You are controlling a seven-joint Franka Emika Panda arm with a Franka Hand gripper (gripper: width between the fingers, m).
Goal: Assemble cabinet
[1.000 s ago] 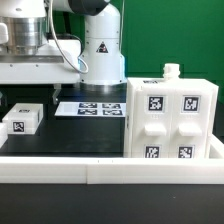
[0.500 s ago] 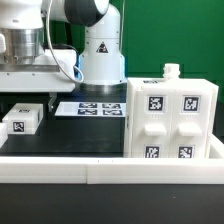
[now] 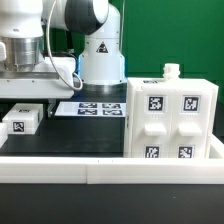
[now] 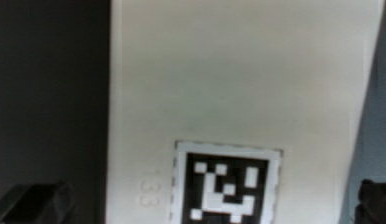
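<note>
The cabinet point(image 3: 170, 118) is the big white box at the exterior view's right, upright, with two raised tagged panels on its front. A small white tagged block point(image 3: 21, 121) lies at the exterior view's left. My gripper point(image 3: 27, 99) is lowered around that block. In the wrist view its dark fingertips point(image 4: 23, 204) sit wide apart at both lower corners. A white tagged part point(image 4: 225, 110) fills the space between them, and my gripper point(image 4: 195, 205) is open astride it. There is a gap on one side of the part. Contact on the other side is unclear.
The marker board point(image 3: 90, 108) lies flat on the black table behind the block, in front of the arm's white base point(image 3: 100, 55). A white rail point(image 3: 110, 170) runs along the table's front edge. A small white knob point(image 3: 171, 70) stands on the cabinet's top.
The arm's upper joints have swung toward the exterior view's left. The wrist and hand have come down a little toward the small block. The cabinet and block have not moved.
</note>
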